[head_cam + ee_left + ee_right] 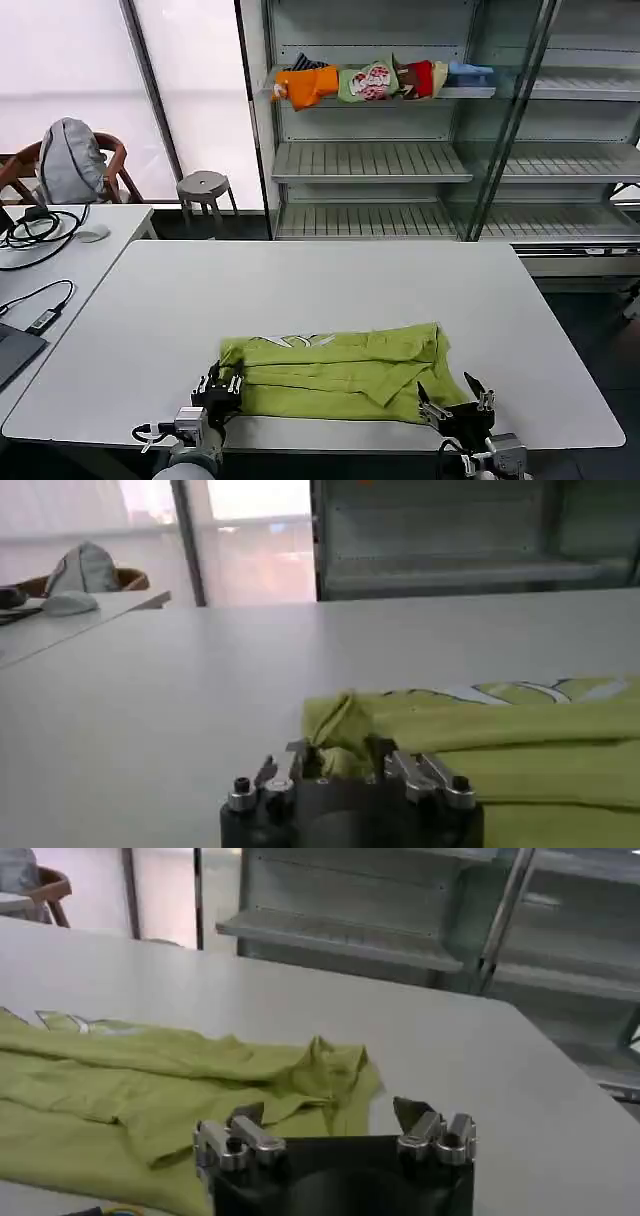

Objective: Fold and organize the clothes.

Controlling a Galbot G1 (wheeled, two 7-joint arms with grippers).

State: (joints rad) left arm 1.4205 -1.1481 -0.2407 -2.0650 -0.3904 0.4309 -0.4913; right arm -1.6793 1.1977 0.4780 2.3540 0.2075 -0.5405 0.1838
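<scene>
My left gripper (219,386) pinches the middle of the left edge of the folded T-shirt (340,372); right gripper (454,397) spread at near-right corner.

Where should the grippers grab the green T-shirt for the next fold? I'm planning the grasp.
Probably the middle of the left edge and the near-right corner of the T-shirt, approached from the robot's side: left gripper and right gripper already sit there, and the near long edge lies flat.
</scene>
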